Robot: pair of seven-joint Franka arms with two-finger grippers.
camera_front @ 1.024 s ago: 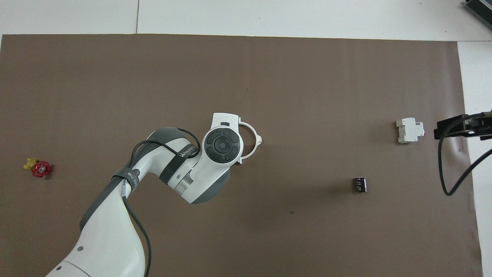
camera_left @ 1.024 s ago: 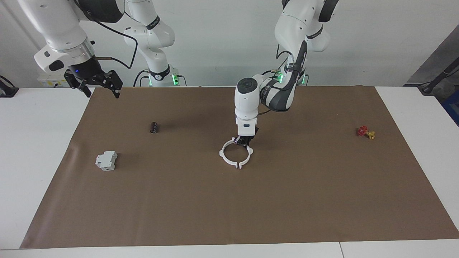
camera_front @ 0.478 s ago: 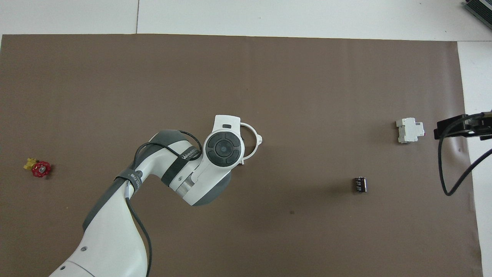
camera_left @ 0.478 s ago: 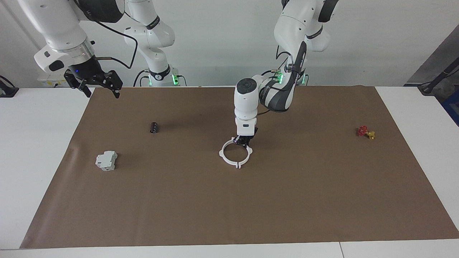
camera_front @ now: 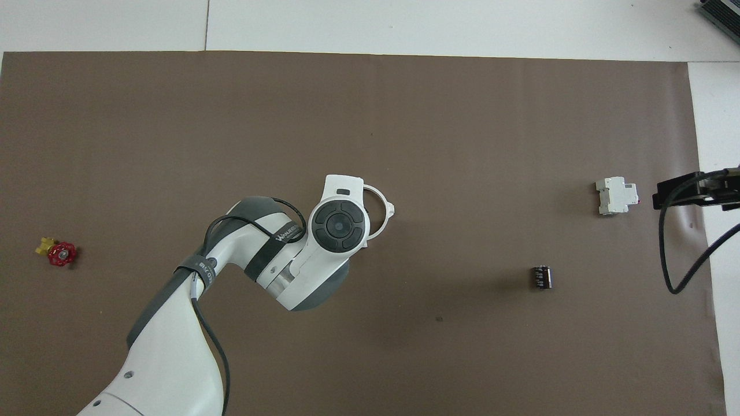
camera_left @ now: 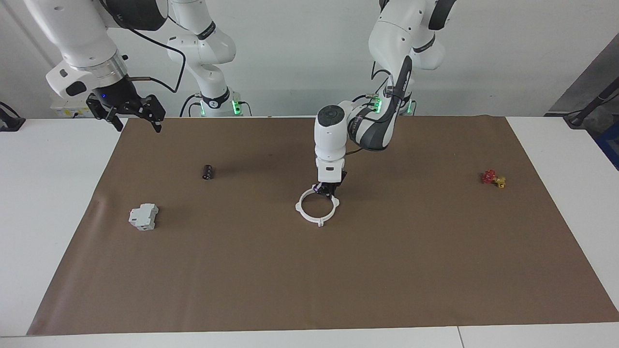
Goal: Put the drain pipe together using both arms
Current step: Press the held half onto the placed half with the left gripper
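Note:
The drain pipe (camera_left: 300,211) is a white ring of two half arcs lying on the brown mat at mid-table. My left gripper (camera_left: 328,192) points straight down and is shut on the ring's rim, on the side nearer to the robots. In the overhead view the left wrist covers that gripper and most of the drain pipe (camera_front: 389,209); only one arc with a tab shows. My right gripper (camera_left: 139,126) hangs open and empty, high over the mat's side edge at the right arm's end. Only part of the right gripper (camera_front: 679,192) shows at the frame edge in the overhead view.
A white boxy block (camera_left: 143,216) (camera_front: 617,196) and a small black cylinder (camera_left: 208,171) (camera_front: 541,277) lie toward the right arm's end. A red-and-yellow valve piece (camera_left: 493,178) (camera_front: 58,252) lies toward the left arm's end. The brown mat (camera_left: 387,270) covers most of the table.
My left gripper has shifted slightly toward the right arm's end, taking the ring's rim with it. The small gap at the ring's end tabs has narrowed. The right arm has not moved.

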